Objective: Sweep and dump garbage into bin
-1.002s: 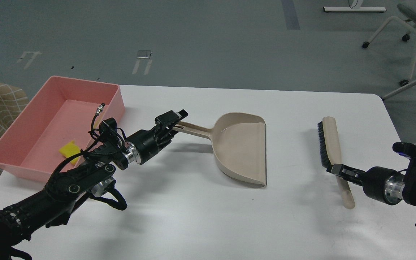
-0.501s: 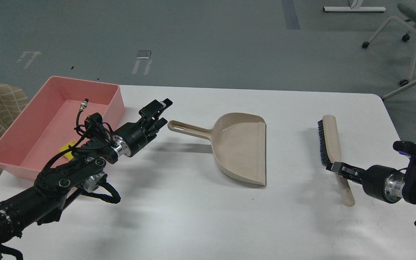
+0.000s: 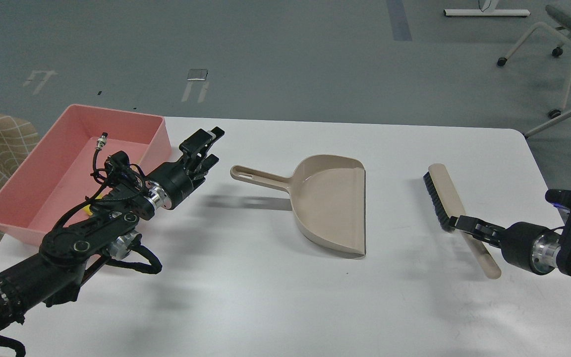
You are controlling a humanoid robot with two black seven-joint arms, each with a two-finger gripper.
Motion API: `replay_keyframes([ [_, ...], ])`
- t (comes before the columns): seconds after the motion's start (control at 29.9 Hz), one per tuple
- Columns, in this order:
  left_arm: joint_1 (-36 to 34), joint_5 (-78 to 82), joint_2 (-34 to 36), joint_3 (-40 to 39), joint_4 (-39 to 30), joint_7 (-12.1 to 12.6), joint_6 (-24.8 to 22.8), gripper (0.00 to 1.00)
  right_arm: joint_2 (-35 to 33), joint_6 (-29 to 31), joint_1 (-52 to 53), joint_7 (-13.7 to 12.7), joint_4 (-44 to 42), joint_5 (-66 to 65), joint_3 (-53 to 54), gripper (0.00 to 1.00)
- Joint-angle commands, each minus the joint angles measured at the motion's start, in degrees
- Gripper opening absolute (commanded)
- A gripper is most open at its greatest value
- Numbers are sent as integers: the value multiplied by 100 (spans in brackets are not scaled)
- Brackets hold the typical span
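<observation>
Left gripper (image 3: pixel 205 147) spread, holding nothing, beside pink bin (image 3: pixel 28 188); right gripper (image 3: pixel 456 222) clamped on brush (image 3: pixel 445 201).

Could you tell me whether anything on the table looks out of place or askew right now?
Nothing is spilled or damaged. The dustpan lies flat and empty. The brush sits slanted in the right pincer. The left pincer is open beside the pink tub.

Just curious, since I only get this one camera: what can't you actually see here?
- Garbage in the bin, head view: the left arm covers all but a yellow sliver.
- Right claw: small and dark, its grip on the brush is unclear.
- Left claw: open beside the dustpan.
</observation>
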Motion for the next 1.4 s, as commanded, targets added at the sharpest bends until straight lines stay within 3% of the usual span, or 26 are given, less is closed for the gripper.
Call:
replay_keyframes([
  [0.0, -80, -13, 37, -6, 1, 0, 0, 90, -70, 1, -31, 5, 106, 0, 94, 100],
  [0.13, -168, -56, 134, 2, 1, -9, -18, 90, -246, 1, -31, 14, 212, 0, 225, 100],
  [0.47, -388, -724, 459, -6, -35, -44, -255, 98, 35, 1, -58, 31, 212, 695, 2089, 100],
  [0.7, -493, -1576, 521, -208, -35, -44, -361, 98, 1212, 1, -67, 31, 107, 2442, 3205, 100],
  [0.87, -484, -2007, 538, -1023, -35, -44, -886, 98, 2249, 1, 152, 40, -16, 3032, 3600, 100],
  [1.14, -397, -2333, 529, -2476, -43, -44, -1565, 98, 2953, -92, 1094, -48, -597, 3455, 3715, 100],
  [1.3, -72, -3017, 494, -3424, -52, -44, -1994, 98, 2971, -119, 1927, -118, -2193, 4972, 3627, 100],
  [1.37, -28, -3132, 485, -3522, -78, -44, -2048, 98, 2980, -119, 2034, -109, -2371, 5168, 3645, 100],
])
